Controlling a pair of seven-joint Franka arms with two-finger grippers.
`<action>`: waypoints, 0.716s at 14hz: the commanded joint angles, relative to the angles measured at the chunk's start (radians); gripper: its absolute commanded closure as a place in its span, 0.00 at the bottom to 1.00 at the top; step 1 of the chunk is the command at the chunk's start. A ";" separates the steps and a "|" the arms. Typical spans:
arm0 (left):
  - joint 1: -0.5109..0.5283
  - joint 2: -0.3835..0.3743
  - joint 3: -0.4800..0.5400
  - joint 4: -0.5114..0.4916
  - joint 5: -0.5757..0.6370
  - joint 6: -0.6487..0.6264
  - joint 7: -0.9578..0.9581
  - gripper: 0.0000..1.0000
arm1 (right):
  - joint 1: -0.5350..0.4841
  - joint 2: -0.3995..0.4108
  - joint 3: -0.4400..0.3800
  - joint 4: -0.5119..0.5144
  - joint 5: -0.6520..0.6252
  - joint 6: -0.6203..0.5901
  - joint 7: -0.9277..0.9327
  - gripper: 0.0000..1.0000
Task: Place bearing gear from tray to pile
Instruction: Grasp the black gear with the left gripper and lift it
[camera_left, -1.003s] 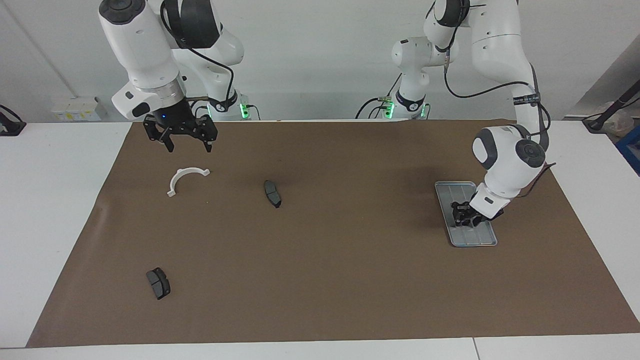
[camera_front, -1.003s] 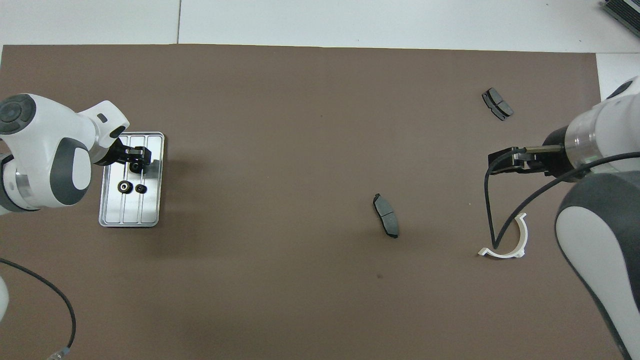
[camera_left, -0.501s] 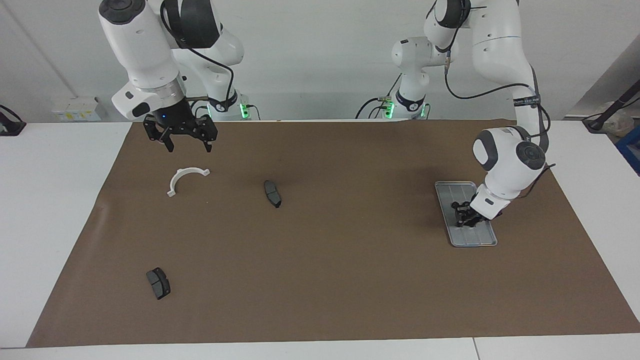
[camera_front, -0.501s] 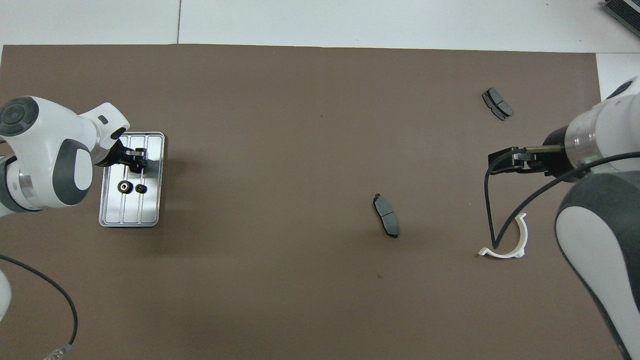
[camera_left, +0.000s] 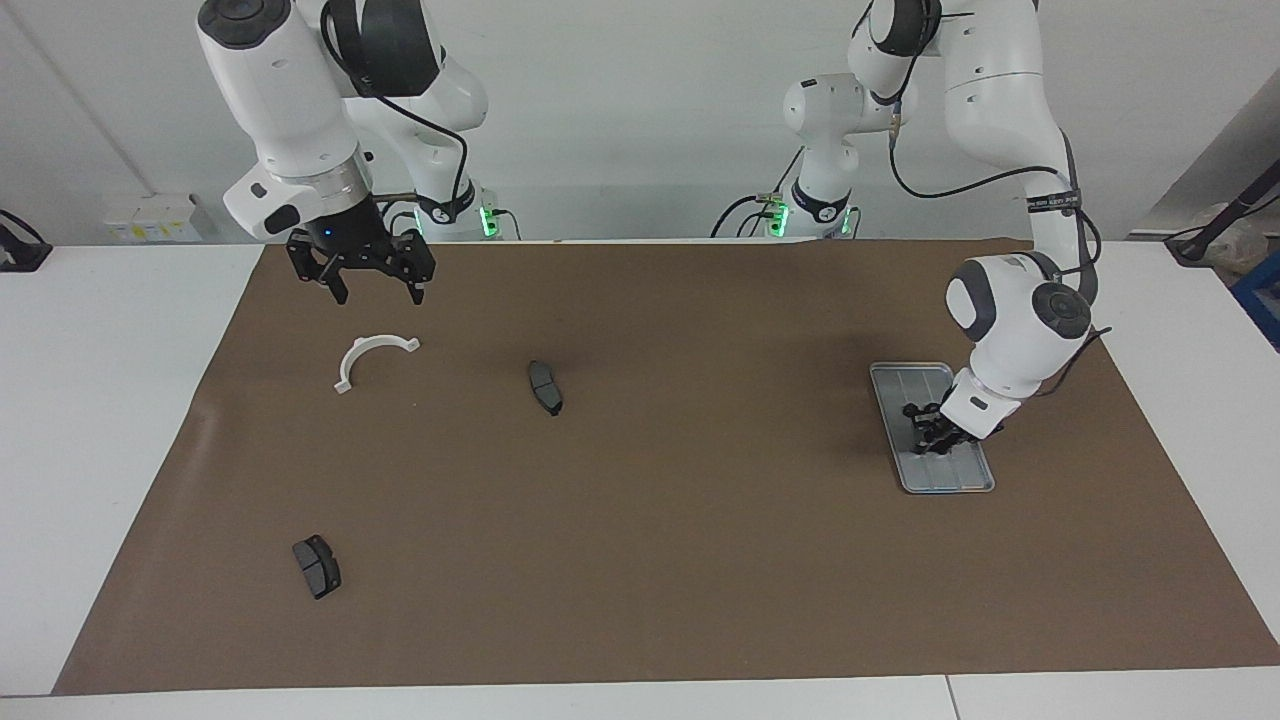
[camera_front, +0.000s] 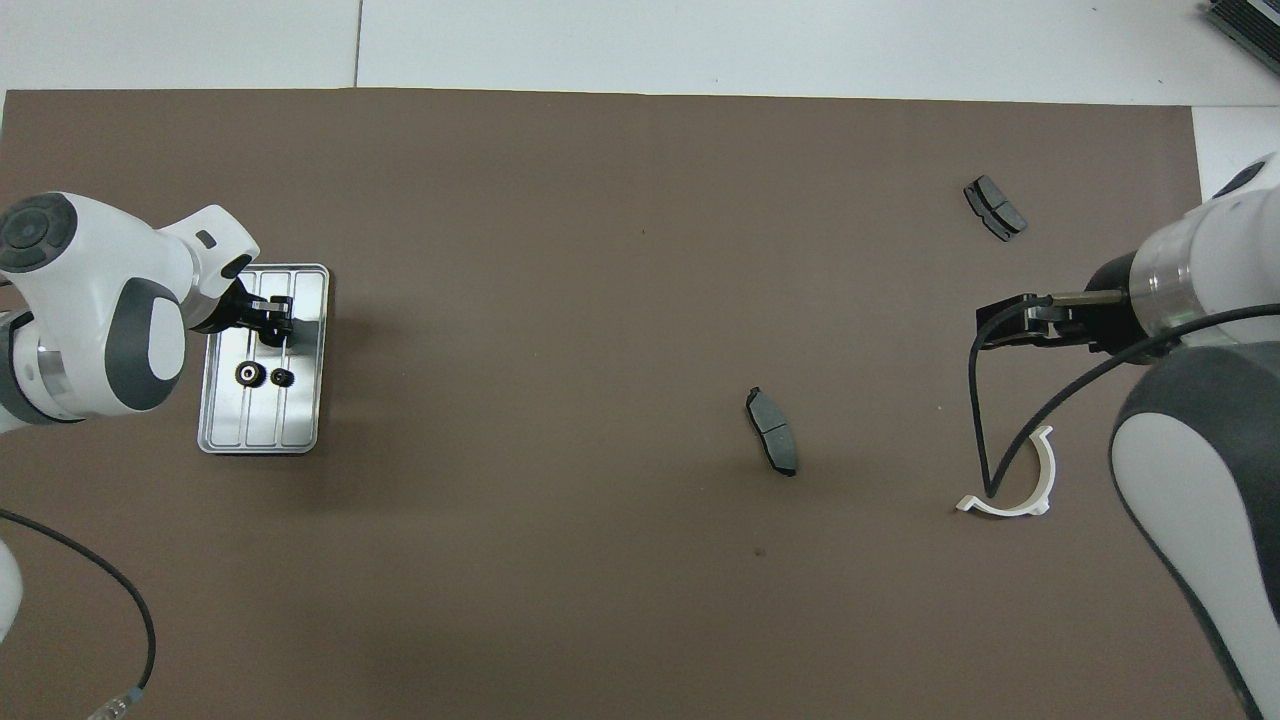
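The silver ridged tray (camera_left: 925, 378) lies toward the left arm's end of the table and also shows in the overhead view (camera_front: 300, 420). Two small black gears (camera_front: 245, 374) (camera_front: 283, 377) lie on it. My left gripper (camera_left: 930, 440) hangs low over the tray, shut on a small dark bearing gear (camera_front: 268, 335). The pile is scattered toward the right arm's end: a white half-ring bracket (camera_left: 360, 352) and two dark brake pads (camera_left: 545, 387) (camera_left: 316, 566). My right gripper (camera_left: 372, 292) waits open and empty above the mat, over the spot next to the bracket.
A brown mat (camera_left: 700, 560) covers most of the white table. A black cable from the right arm hangs over the bracket in the overhead view (camera_front: 985, 440). A wide stretch of mat separates the tray from the pads.
My left gripper has stayed in place over the tray. The right arm and the pile have not moved.
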 joint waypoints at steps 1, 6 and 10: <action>0.003 0.006 -0.007 0.021 0.007 0.002 -0.007 0.99 | -0.018 -0.020 0.007 -0.020 0.031 0.011 -0.037 0.00; -0.173 0.040 -0.006 0.193 0.007 -0.162 -0.351 1.00 | -0.018 -0.020 0.008 -0.020 0.031 0.011 -0.037 0.00; -0.366 0.034 -0.007 0.181 0.007 -0.152 -0.646 0.98 | -0.018 -0.020 0.007 -0.020 0.031 0.011 -0.037 0.00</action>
